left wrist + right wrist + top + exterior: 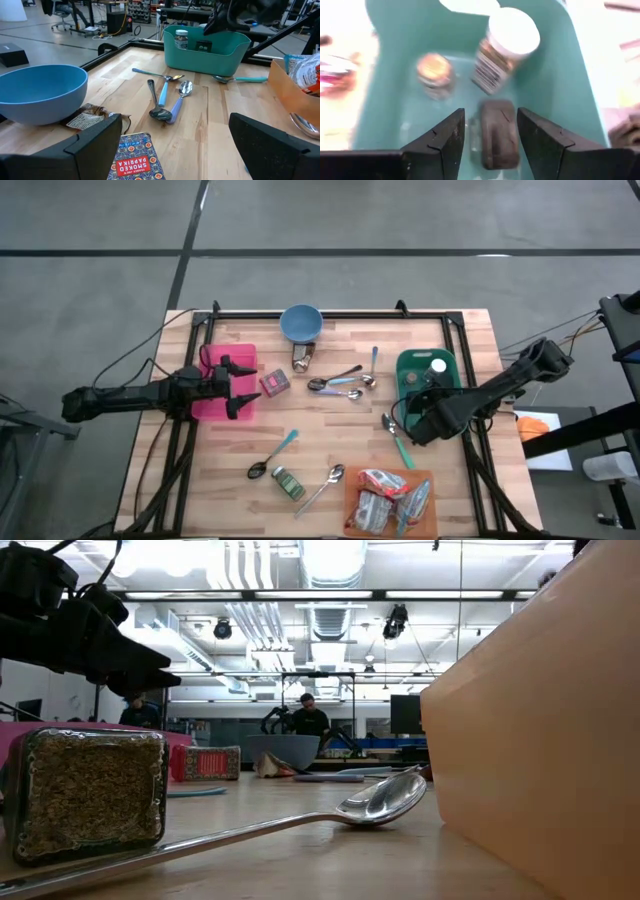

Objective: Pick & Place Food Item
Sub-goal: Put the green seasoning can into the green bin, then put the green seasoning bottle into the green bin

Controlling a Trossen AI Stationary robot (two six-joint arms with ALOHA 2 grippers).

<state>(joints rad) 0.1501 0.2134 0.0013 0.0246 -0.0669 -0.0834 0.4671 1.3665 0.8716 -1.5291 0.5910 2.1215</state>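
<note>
1. The right gripper (487, 137) hangs over the teal plastic bin (412, 366), its dark fingers (445, 137) part-way apart on either side of a small dark rectangular tin (497, 132) lying on the bin floor. The fingers do not seem to press it, so the tin looks released; I cannot be certain.
2. From the tin, a white-capped glass spice jar (502, 47) leans at about one o'clock and a small gold-lidded jar (435, 70) sits at about ten o'clock, both inside the bin.
3. The step in hand looks like the placing of a food item into the bin. Next the gripper should spread a little more and rise straight up, clear of the leaning jar.
4. The right arm reaches in from the table's three o'clock edge, bent down over the bin.
5. The left gripper (240, 388) waits spread wide, holding nothing, over the pink tray (240, 356) at nine o'clock, just beside the smoked paprika tin (136, 161).
</note>
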